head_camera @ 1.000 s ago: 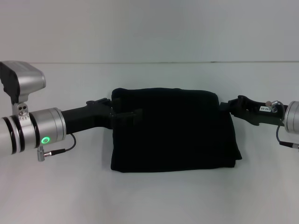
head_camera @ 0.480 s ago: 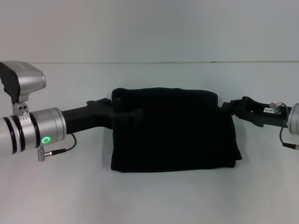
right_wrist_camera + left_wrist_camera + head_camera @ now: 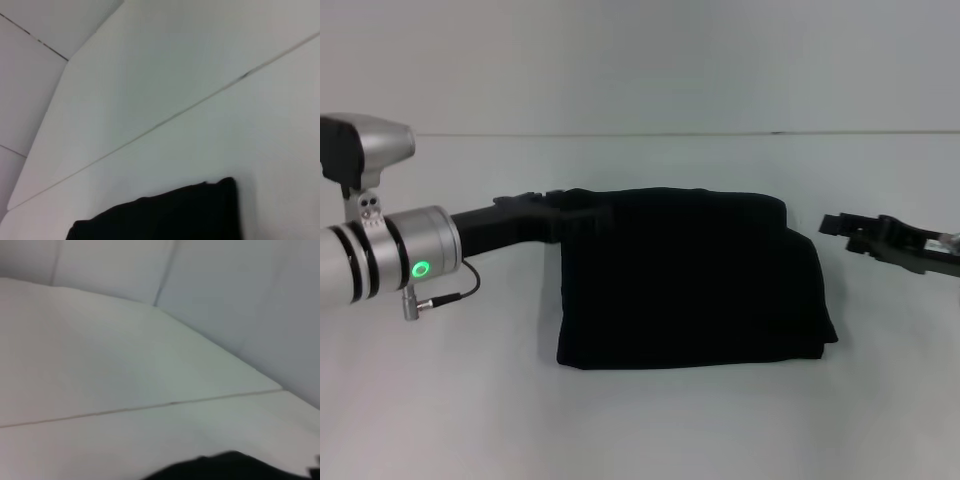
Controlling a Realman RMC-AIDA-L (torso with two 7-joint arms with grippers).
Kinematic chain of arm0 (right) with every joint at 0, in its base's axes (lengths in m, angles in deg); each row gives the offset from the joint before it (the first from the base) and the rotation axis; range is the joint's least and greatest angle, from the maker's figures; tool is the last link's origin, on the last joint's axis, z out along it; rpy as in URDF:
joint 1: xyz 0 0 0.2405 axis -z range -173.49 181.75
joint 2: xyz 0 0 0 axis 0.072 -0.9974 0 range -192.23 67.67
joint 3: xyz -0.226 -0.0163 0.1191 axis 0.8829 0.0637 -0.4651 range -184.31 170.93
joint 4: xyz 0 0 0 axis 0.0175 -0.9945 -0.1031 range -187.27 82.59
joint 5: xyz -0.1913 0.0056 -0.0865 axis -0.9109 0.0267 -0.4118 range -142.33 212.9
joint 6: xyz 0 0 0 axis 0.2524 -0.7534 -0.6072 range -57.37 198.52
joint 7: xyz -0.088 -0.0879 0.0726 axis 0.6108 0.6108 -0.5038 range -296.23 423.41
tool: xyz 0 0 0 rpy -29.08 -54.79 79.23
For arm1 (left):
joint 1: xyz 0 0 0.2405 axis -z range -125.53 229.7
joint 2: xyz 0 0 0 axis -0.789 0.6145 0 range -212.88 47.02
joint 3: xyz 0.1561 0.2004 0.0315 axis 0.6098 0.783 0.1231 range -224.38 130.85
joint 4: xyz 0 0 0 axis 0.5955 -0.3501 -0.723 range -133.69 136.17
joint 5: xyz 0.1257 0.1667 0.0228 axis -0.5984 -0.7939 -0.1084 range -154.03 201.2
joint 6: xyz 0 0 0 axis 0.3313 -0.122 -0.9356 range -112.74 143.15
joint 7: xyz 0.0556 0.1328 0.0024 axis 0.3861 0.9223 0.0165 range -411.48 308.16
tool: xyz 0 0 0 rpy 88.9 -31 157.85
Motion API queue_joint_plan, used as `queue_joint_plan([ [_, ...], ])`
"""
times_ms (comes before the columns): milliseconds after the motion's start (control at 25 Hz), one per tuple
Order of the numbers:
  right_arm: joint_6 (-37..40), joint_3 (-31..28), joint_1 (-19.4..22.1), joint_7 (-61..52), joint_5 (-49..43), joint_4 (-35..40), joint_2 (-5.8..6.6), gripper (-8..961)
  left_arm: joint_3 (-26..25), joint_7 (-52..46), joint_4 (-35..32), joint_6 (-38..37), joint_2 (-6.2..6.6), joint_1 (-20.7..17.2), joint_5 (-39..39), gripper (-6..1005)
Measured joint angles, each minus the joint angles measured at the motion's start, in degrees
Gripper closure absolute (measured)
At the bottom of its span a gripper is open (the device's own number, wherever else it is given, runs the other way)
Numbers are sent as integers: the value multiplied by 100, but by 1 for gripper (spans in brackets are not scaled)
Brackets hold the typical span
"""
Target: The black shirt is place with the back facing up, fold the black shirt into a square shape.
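Even, bright, diffuse light across the head view, and the white counter (image 3: 650, 420) reads pale grey-green with no glare on it. The black shirt (image 3: 690, 280) is so dark its folds barely show; only a thin soft shadow runs along its left and right edges. A green indicator ring glows on the left arm (image 3: 417, 270). Both wrist views are soft and out of focus: the counter seam is smeared, and the shirt edge (image 3: 225, 467) (image 3: 165, 212) is a fuzzy black mass.
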Motion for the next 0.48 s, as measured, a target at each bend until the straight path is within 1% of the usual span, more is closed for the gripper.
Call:
queue_joint_plan([
  [80,229,-57,177,86,0,239,20,464,3,-380,2,236,10,84,-14,227],
  [160,495,-253,311,319,41,431,19,376,17,-737,11,484,22,155,-28,228],
  [240,754,-538,380,652,152,498,16,290,63,-1228,86,846,62,234,-42,229],
  [360,1002,-834,394,965,289,506,27,162,160,-1851,369,1305,177,395,-193,230],
  [440,1120,-893,370,1040,308,562,52,164,175,-2042,550,1482,231,497,-343,230],
  [480,1173,-887,353,1072,306,589,71,165,174,-2071,577,1526,234,516,-364,231],
])
